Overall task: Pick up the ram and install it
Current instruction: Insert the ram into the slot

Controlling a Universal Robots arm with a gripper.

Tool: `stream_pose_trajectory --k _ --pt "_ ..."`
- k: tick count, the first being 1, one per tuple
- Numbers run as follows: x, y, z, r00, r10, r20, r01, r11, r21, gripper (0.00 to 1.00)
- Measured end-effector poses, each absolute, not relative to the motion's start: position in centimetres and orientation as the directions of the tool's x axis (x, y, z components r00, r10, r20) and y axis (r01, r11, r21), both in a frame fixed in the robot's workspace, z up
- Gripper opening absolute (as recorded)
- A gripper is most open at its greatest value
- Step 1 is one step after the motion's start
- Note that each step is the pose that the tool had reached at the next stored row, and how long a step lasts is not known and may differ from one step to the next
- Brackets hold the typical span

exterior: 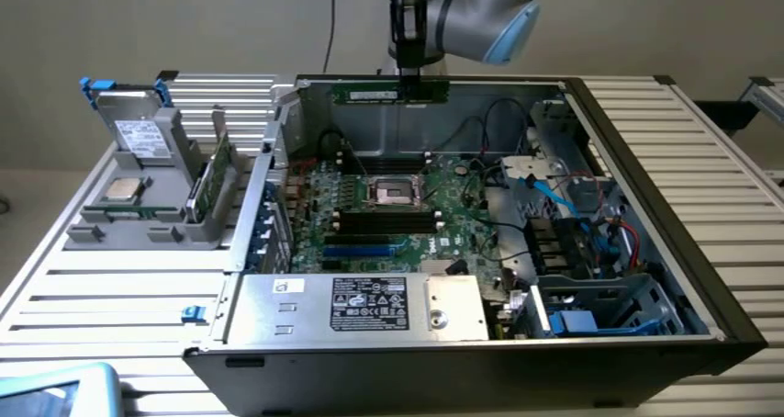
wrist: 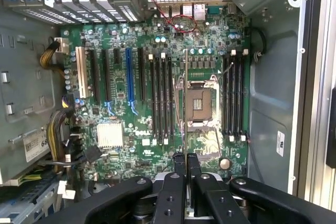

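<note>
My gripper (exterior: pixel 414 86) hangs above the rear wall of the open computer case (exterior: pixel 637 151) and is shut on the ram (exterior: pixel 374 94), a long green stick held level over the motherboard (exterior: pixel 367 242). In the wrist view the black fingers (wrist: pixel 180 167) close together, and the ram (wrist: pixel 185 98) shows edge-on as a thin line running out from them over the board. Below lie the black memory slots (wrist: pixel 160 100), more slots (wrist: pixel 233 98) on the other side of the CPU socket (wrist: pixel 199 103), and all look bare. In the exterior view the slots (exterior: pixel 389 220) sit both behind and in front of the socket (exterior: pixel 398 192).
A grey holder (exterior: pixel 135 224) at the exterior view's left carries a drive with blue handles (exterior: pixel 132 123), a square silver chip (exterior: pixel 123 190) and another green board (exterior: pixel 211 178). The power supply (exterior: pixel 355 305) fills the case's front. Cables (exterior: pixel 552 197) and a drive cage (exterior: pixel 612 307) crowd its right side.
</note>
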State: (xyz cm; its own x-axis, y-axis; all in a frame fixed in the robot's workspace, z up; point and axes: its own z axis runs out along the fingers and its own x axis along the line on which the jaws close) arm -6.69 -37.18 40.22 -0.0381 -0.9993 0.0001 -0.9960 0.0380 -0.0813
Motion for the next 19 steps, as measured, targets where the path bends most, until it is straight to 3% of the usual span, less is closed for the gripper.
stream_pose_trajectory --k 19 --pt "-6.80 -37.24 39.71 -0.011 -1.000 0.017 -0.998 0.010 -0.059 0.13"
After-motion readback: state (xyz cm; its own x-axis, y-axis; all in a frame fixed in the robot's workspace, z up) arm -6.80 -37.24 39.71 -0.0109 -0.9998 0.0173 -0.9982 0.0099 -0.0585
